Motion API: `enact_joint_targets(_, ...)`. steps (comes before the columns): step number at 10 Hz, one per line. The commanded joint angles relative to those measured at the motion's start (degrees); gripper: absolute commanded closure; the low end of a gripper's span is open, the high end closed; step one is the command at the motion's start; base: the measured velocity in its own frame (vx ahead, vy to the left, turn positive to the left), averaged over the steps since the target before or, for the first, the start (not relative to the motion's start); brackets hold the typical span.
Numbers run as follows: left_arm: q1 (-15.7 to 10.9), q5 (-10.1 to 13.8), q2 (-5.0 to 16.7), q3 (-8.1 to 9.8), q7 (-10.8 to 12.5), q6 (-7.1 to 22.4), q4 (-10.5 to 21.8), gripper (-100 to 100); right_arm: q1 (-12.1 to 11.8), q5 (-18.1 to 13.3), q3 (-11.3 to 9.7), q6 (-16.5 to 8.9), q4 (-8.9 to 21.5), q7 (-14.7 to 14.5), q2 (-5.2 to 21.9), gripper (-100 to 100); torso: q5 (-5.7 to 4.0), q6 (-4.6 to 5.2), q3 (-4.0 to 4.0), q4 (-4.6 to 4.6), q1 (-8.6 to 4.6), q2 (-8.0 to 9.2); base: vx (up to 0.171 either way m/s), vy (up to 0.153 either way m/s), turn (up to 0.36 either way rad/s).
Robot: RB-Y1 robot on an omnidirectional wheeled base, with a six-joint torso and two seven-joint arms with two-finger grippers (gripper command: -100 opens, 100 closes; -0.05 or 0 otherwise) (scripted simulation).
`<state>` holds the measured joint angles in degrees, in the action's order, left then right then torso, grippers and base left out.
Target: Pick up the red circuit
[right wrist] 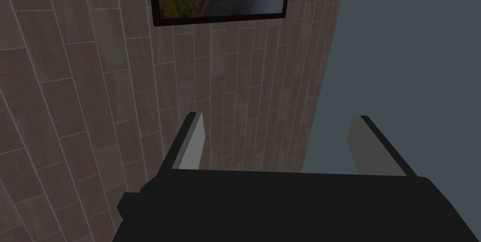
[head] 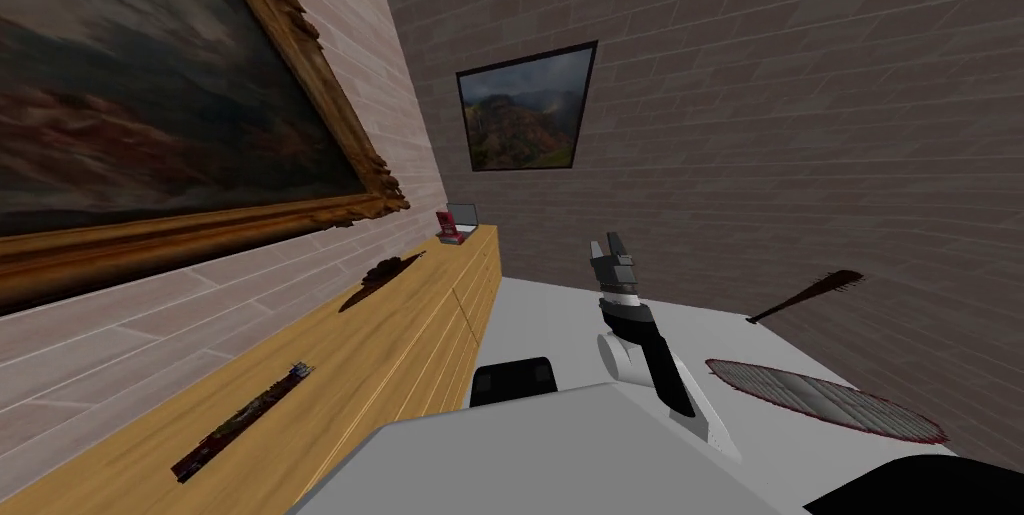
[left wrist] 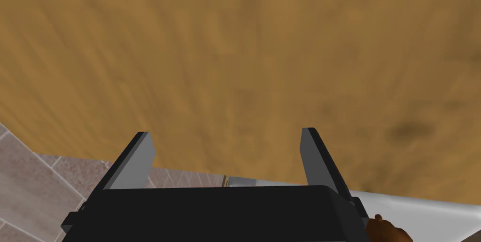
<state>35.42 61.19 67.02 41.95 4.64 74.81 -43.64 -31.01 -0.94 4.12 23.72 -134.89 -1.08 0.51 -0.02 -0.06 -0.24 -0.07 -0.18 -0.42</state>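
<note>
A small red flat thing (head: 448,228), the red circuit by its colour, leans at the far end of the long wooden sideboard (head: 400,359), next to a grey open box (head: 464,215). My left gripper (left wrist: 225,131) is open with nothing between its fingers, close to a tan wooden surface (left wrist: 244,56). Over the white floor, right of the sideboard, my right gripper (head: 608,244) is raised. In its wrist view the right gripper (right wrist: 279,115) is open and empty.
A long dark strip (head: 245,421) lies on the sideboard's near end and a dark leaf-like thing (head: 380,275) at its middle. An oval grey rug (head: 825,399) and a dark club (head: 810,296) lie by the right wall. A gilt-framed painting (head: 150,109) hangs above the sideboard.
</note>
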Motion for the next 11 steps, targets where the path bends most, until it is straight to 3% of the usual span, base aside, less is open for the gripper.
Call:
enact_joint_targets(1,-0.78,1.21,0.71,1.79,0.33,2.86,2.77,-100,0.00,0.00,0.00,0.00,0.00,0.00,0.00,0,0.00,0.00,0.00,0.00,0.00,0.00,0.143,-0.012,-0.365)
enact_joint_targets(2,-0.78,1.21,0.71,1.79,0.33,3.28,2.77,-100,0.00,0.00,0.00,0.00,0.00,0.00,0.00,0,0.01,0.01,-0.09,-0.04,0.05,-0.17,0.106,0.002,-0.174)
enact_joint_targets(6,-2.93,3.23,0.69,4.83,1.02,8.98,7.80,-100,-0.01,0.00,0.01,0.00,0.00,0.00,0.00,0,0.01,-0.02,-0.15,-0.06,0.03,-0.26,0.136,-0.010,-0.283)
enact_joint_targets(8,-3.89,3.76,-0.79,5.25,1.22,10.70,9.45,-100,-0.02,0.00,0.01,0.00,0.00,0.00,0.00,0,0.01,-0.08,-0.13,-0.05,0.00,-0.21,0.128,0.002,-0.153)
enact_joint_targets(9,-3.49,3.65,-0.09,5.25,0.96,10.09,9.11,-100,-0.01,0.00,0.01,0.00,0.00,0.00,0.00,0,0.01,-0.08,-0.07,-0.03,0.01,-0.11,0.044,0.006,-0.030)
enact_joint_targets(10,-3.60,3.68,-0.14,5.24,0.92,10.28,9.28,0,-0.01,0.00,0.01,0.00,0.00,0.00,0.00,0,0.00,-0.13,0.06,0.02,-0.01,0.12,0.010,0.002,0.003)
enact_joint_targets(11,-4.54,1.86,-1.25,5.90,1.61,11.06,7.35,-100,-0.01,0.00,0.01,0.00,0.00,0.00,0.00,0,-0.01,-0.14,0.16,0.06,-0.03,0.29,0.001,0.014,0.067)
